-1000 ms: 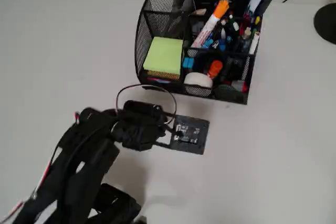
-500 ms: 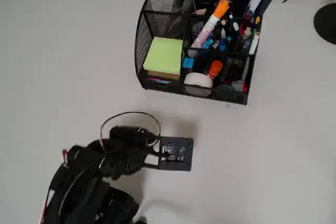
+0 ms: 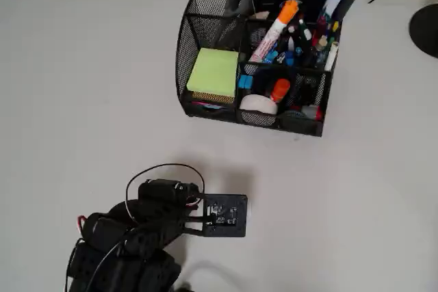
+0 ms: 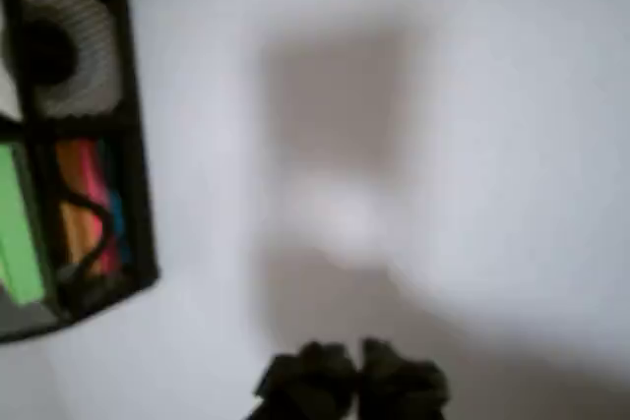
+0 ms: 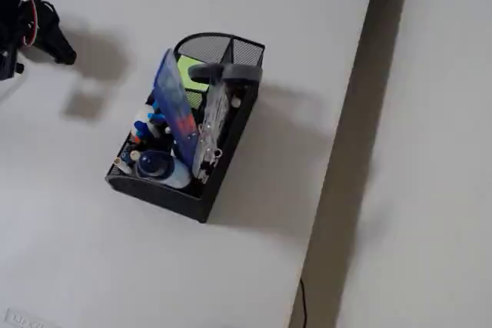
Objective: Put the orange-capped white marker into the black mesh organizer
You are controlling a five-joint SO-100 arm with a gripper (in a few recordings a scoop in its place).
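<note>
Overhead camera looking straight down on the white counter [image 3: 356,196], black mesh organizer [image 3: 205,32] near 12 o'clock, wrist camera close and blurred with organizer at 9 o'clock, fixed camera high and farther off, organizer shared by all three

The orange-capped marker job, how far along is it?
Looks done: the orange-capped white marker stands tilted in a rear compartment of the black mesh organizer. In hand: nothing; the claw looks shut and empty, apart from the organizer. Left: nothing evident for the marker itself.
</note>
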